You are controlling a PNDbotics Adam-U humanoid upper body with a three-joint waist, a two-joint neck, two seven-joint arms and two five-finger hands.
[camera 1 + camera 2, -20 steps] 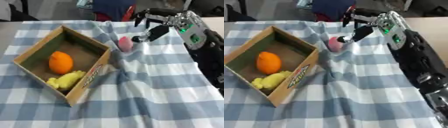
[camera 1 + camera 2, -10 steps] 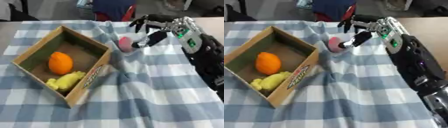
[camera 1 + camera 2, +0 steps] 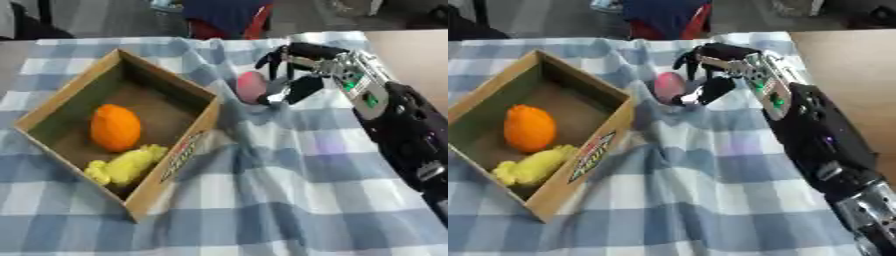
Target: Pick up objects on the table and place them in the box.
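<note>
The box [image 3: 66,97] sits on the left of the desk [image 3: 289,200], on a blue and white checked cloth. Inside it lie an orange fruit [image 3: 115,127] and a smaller yellow thing [image 3: 122,166]. The right hand [image 3: 297,75] reaches in from the right, its fingers [image 3: 278,54] spread wide and curved, holding nothing. Just beside them lies a small pink thing [image 3: 251,86] on the cloth

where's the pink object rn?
The pink object lies on the checked tablecloth just right of the cardboard box, past its far right corner. The right hand is right beside it, fingers spread.
</note>
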